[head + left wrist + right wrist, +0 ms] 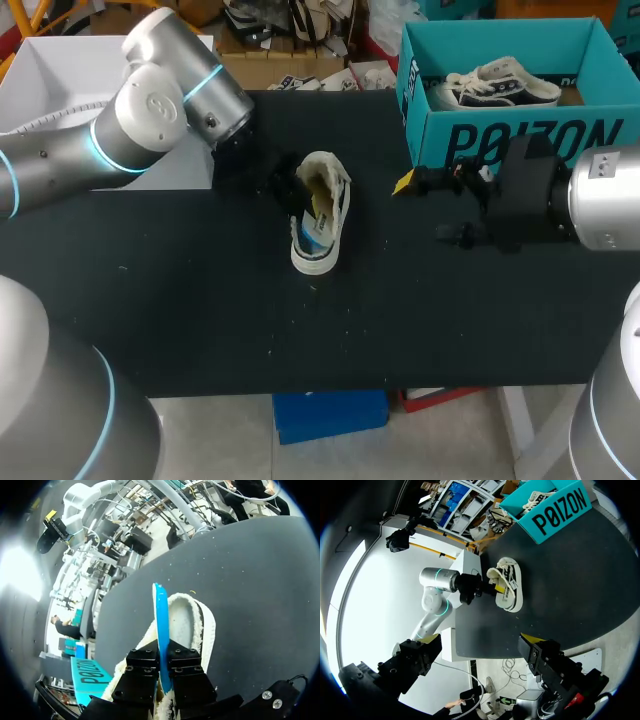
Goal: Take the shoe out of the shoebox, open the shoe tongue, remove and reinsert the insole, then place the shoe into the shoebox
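Shoe: a low white-soled sneaker (322, 215) sits near the middle of the black table (180, 300), out of the box.
Long axis: it runs from the far side of the table toward the robot. The white toe cap points away from the robot and the fleecy opening lies at the near end.
Insole: a blue insole (161, 625) stands on edge, partly out of the opening.
Left gripper (164, 667): its two black fingers (144, 666) pinch the insole from both sides, just at the shoe's collar.
Only in the left wrist view: the pinch on the blue insole. The head view shows just a dark gripper beside the shoe and the blue insole inside it.
Right gripper (480, 642): its fingers are spread wide and hold nothing, over the table between the shoe and the box.
In both the right wrist view and the head view: how wide that spread is.
Shoebox: a teal shoebox (520, 140) stands at the table's far right, well apart from the shoe.
Inside it: a second sneaker (495, 88).
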`<state>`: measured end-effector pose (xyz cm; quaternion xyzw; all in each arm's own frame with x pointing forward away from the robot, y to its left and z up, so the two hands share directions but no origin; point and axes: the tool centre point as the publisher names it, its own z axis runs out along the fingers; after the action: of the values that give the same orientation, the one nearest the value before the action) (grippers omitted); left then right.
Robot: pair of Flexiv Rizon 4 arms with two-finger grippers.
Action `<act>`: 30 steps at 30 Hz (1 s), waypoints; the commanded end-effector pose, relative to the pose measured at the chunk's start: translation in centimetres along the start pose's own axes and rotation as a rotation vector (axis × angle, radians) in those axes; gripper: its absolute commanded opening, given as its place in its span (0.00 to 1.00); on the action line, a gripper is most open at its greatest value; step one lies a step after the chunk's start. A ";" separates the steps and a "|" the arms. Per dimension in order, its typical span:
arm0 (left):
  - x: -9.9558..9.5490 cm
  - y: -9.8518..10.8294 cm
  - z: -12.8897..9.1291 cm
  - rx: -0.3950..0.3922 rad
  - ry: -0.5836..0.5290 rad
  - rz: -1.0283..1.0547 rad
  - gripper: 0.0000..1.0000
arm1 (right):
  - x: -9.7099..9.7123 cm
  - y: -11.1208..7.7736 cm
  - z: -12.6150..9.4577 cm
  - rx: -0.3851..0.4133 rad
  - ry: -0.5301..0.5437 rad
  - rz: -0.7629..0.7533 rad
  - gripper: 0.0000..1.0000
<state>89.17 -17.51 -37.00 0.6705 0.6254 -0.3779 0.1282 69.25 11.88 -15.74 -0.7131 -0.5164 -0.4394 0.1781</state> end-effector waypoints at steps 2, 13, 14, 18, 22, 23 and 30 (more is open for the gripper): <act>-0.4 -1.2 -0.7 0.004 -0.002 0.009 0.83 | 0.0 -0.1 0.0 -0.001 -0.002 0.000 1.00; -0.1 -5.7 -1.6 0.056 -0.024 0.036 0.96 | 0.0 -0.1 0.0 -0.001 -0.002 0.000 1.00; 0.0 -6.0 -1.5 0.060 -0.023 0.037 0.96 | 0.0 -0.1 0.0 -0.001 -0.002 0.000 1.00; 0.3 -6.5 -1.0 0.076 -0.015 0.032 0.87 | 0.0 -0.1 0.0 -0.001 -0.002 0.000 1.00; 0.6 -6.6 -0.6 0.081 -0.008 0.025 0.60 | 0.0 -0.1 0.0 -0.001 -0.002 0.000 1.00; 0.6 -6.6 -0.5 0.081 -0.007 0.024 0.52 | 0.0 -0.1 0.0 -0.001 -0.002 0.000 1.00; 0.5 -6.1 -0.2 0.067 0.015 0.032 0.37 | 0.0 -0.1 0.0 -0.001 -0.002 0.000 1.00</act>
<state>83.44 -15.45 -35.35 0.6841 0.6019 -0.3971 0.1093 69.24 11.88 -15.74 -0.7131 -0.5164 -0.4394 0.1781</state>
